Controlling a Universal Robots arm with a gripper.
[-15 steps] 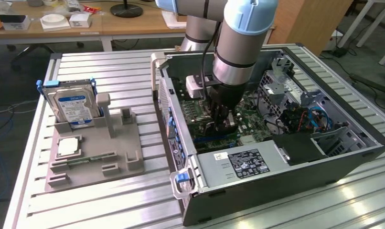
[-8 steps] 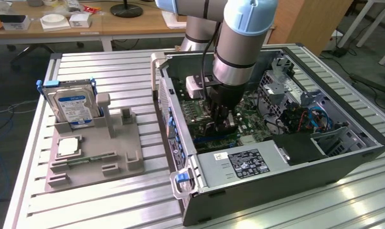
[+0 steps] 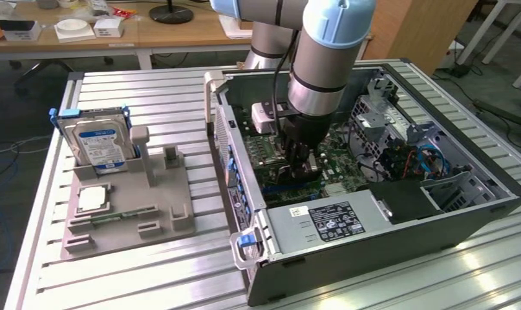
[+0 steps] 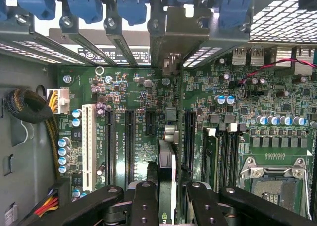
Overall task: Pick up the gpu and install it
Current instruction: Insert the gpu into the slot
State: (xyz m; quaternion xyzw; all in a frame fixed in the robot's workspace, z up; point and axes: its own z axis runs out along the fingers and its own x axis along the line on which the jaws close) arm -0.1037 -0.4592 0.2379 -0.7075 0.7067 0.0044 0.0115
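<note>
Reaching down into PC case, pincer gripping gpu

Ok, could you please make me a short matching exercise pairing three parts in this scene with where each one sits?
Things: 1 gpu; 2 hard drive; 3 power supply.
Places: A upright in the grey stand; B in the near corner of the case; C in the gripper, over the motherboard.
Pairs: 1-C, 2-A, 3-B.
</note>
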